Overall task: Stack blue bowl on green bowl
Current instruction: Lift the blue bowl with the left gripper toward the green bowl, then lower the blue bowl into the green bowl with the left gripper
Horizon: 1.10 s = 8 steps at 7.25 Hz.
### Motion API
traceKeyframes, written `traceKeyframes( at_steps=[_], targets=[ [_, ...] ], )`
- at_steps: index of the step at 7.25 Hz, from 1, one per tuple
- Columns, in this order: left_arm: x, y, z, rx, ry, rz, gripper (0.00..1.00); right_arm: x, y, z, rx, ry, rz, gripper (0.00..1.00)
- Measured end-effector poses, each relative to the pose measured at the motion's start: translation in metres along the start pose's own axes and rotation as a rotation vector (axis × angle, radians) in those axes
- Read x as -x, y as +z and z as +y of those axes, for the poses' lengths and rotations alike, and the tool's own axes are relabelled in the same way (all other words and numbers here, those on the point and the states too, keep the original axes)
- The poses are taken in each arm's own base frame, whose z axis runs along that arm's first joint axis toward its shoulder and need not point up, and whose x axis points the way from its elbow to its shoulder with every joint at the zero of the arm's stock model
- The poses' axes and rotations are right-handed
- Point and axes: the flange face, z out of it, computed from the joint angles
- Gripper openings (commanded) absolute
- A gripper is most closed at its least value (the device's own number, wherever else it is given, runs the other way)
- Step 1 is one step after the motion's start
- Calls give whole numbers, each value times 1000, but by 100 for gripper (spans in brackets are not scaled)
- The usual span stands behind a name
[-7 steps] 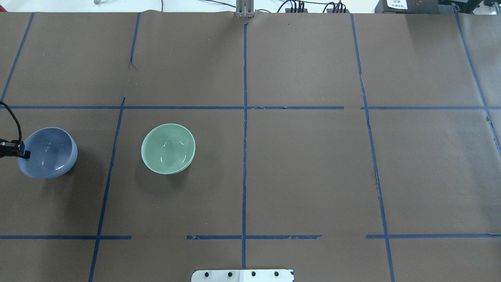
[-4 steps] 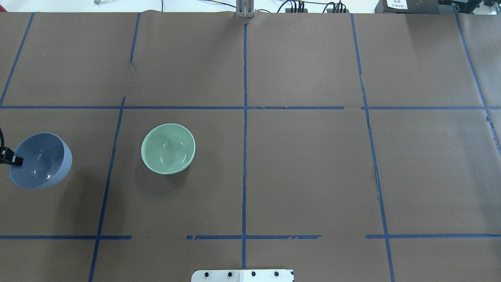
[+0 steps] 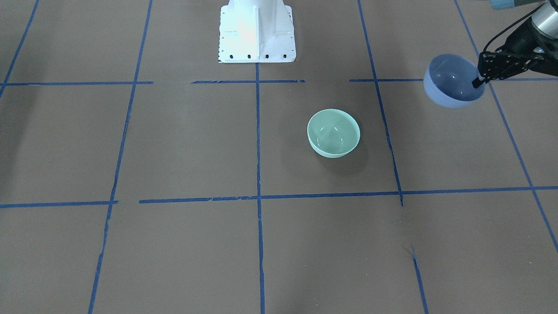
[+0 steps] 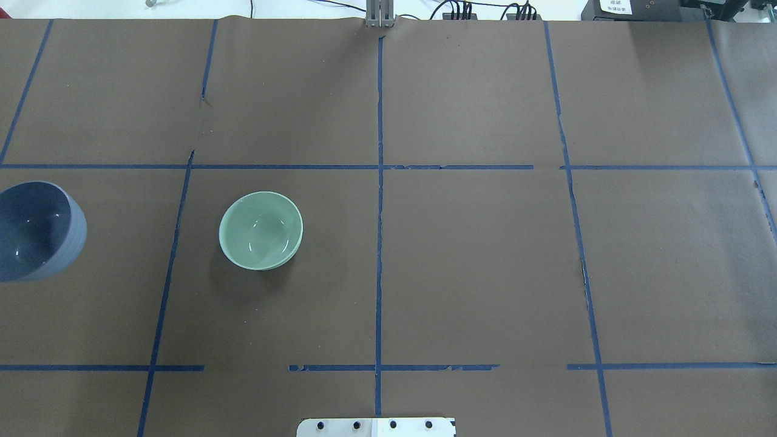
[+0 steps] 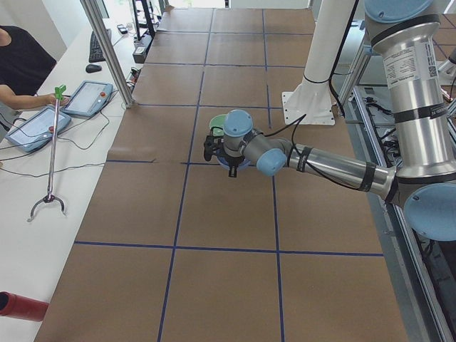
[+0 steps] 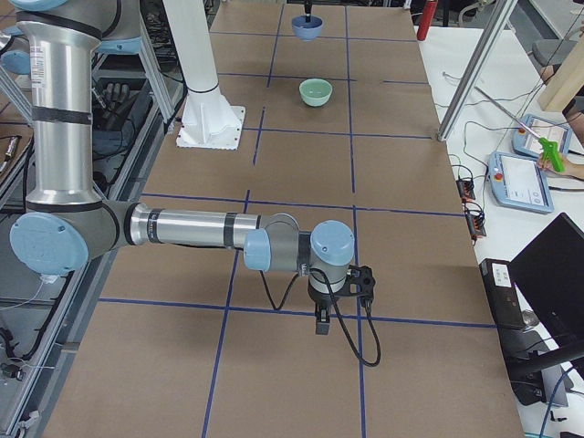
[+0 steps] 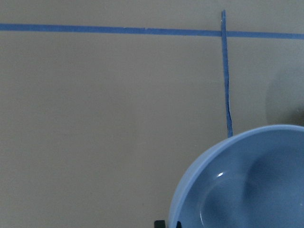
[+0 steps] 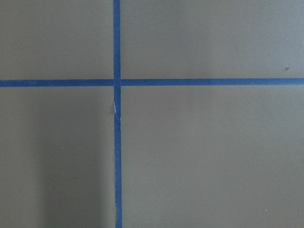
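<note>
Left hand [image 3: 478, 81] clamped on blue bowl [image 3: 449, 85] rim, aloft upper right; green bowl [image 3: 333, 133] centre, empty. Carry and placement remain.

Robotics lab for sure, left-end view: brown-papered table [image 5: 228, 214], blue tape grid [image 5: 214, 248], white arm pedestal [image 5: 308, 107] at 1 o'clock, teach pendant [image 5: 89, 98] on operator bench [image 5: 21, 235] at 9.
</note>
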Motion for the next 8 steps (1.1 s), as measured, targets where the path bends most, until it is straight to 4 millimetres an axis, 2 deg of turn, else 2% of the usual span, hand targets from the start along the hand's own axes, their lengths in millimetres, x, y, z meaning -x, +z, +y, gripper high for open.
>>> traceKeyframes(
  at_steps=[2,3,4,5,6,7,8],
  targets=[
    [-37,-48,0,-25,-10,-19,0,0,0,0,0,0,0,100],
    [-59,-55,-7,-41,-36,-15,0,0,0,0,0,0,0,100],
    [-92,-47,-15,-32,-78,5,0,0,0,0,0,0,0,100],
    [-134,-27,-22,-11,-123,24,0,0,0,0,0,0,0,100],
    [-173,-2,-30,6,-163,30,0,0,0,0,0,0,0,100],
    [-203,26,-41,16,-191,27,0,0,0,0,0,0,-1,100],
    [-224,56,-49,11,-208,23,0,0,0,0,0,0,-1,100]
  ],
)
